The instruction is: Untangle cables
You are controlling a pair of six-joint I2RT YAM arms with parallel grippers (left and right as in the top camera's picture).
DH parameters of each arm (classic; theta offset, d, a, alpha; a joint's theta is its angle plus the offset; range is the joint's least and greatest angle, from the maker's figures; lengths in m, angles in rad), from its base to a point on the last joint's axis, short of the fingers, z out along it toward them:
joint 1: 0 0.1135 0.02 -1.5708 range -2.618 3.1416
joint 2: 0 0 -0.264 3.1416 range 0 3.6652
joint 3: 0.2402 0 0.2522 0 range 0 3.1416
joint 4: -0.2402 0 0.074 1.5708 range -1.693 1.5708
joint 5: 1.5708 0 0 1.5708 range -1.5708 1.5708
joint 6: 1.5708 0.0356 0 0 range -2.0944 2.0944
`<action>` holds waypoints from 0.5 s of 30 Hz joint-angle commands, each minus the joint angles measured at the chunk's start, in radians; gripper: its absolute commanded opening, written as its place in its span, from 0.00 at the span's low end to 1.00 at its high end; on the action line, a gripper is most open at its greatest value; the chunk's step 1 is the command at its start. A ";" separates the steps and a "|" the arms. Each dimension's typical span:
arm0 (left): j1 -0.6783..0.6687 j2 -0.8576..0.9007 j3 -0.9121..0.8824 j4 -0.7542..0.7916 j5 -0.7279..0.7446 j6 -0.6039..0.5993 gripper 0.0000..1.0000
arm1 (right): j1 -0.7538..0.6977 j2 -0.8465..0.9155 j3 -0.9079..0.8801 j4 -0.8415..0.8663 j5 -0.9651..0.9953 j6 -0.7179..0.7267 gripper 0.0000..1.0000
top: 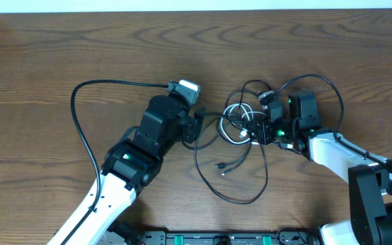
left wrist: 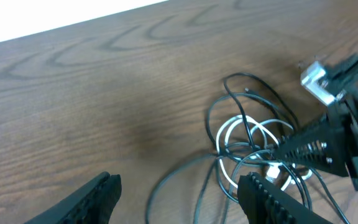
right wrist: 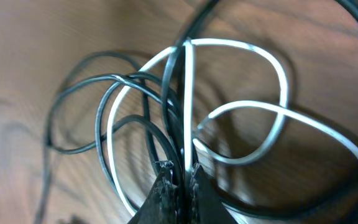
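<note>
Overhead view is showing you, at the far left, the thick black arm cable (top: pixel 77 116) curving over the wooden table (top: pixel 46 54) toward the left arm. Next you are seeing the left gripper (top: pixel 197 126) hovering just beside the left edge of the tangle, and it is not touching any cord. In the left wrist view this gripper (left wrist: pixel 179 208) is holding its fingers well apart, with only bare wood and a few strands lying between them. Going further right, the cables are lying together in the middle of the table. The white cable (top: pixel 229 122) is sitting in small loops at the top of the heap, and the black cable (top: pixel 243 202) is crossing through it and making one wide loop toward the near edge, with the small plug ends (top: pixel 222 168) resting inside that loop. At the right side of the tangle, the right gripper (top: pixel 256 132) is reaching into the loops. In the right wrist view its fingertips (right wrist: pixel 166 183) are pressing together on the white cable (right wrist: pixel 278 68), and a strand of the black cable (right wrist: pixel 73 149) is running down into the same pinch.
</note>
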 commanded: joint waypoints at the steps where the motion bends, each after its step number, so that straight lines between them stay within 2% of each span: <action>1: 0.001 0.005 0.018 -0.019 0.013 -0.014 0.65 | 0.004 -0.027 -0.001 0.058 -0.187 0.056 0.01; 4: 0.001 0.005 0.018 -0.034 0.039 -0.013 0.65 | 0.004 -0.046 -0.001 0.150 -0.250 0.105 0.01; 9: 0.001 0.005 0.018 -0.034 0.162 -0.013 0.65 | 0.004 -0.080 -0.001 0.304 -0.307 0.211 0.01; 15: 0.001 0.006 0.018 -0.034 0.196 -0.013 0.65 | 0.004 -0.103 -0.001 0.517 -0.369 0.350 0.01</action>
